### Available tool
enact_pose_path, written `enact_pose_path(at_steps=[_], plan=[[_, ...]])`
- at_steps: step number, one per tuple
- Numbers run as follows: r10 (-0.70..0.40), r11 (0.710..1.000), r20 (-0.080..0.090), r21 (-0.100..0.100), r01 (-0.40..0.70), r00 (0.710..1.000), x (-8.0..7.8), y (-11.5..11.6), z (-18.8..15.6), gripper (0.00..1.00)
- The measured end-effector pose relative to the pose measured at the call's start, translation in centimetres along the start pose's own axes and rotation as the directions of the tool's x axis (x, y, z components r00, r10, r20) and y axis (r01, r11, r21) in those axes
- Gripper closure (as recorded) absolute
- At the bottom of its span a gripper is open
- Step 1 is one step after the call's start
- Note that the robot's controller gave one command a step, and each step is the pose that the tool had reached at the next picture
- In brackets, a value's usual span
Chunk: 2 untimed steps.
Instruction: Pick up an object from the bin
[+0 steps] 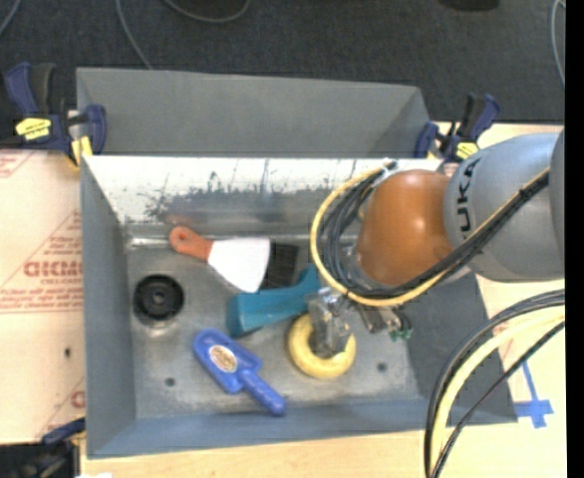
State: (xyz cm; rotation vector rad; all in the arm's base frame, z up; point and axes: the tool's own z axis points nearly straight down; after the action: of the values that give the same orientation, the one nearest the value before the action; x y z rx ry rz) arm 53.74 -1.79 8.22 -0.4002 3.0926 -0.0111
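The orange wrist cover and its cable loops are hiding the bin's (108, 317) right side. The jaws are sitting down on the yellow ring (307, 364) at front centre, covering its middle. How wide they're standing, I cannot tell. A teal block (262, 309) and a blue tool (234, 366) are lying just beside it.

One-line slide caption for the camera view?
Gripper over a yellow ring in the grey bin, beside a teal block.
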Motion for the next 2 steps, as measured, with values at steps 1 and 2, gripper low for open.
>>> enact_pose_path(at_steps=[1,2], plan=[[-0.001,1.000,-0.019,-0.007,0.001,1.000,0.63,0.33,1.05,0.00],[-0.001,1.000,-0.022,-0.010,0.000,1.000,0.70,0.46,1.17,1.00]])
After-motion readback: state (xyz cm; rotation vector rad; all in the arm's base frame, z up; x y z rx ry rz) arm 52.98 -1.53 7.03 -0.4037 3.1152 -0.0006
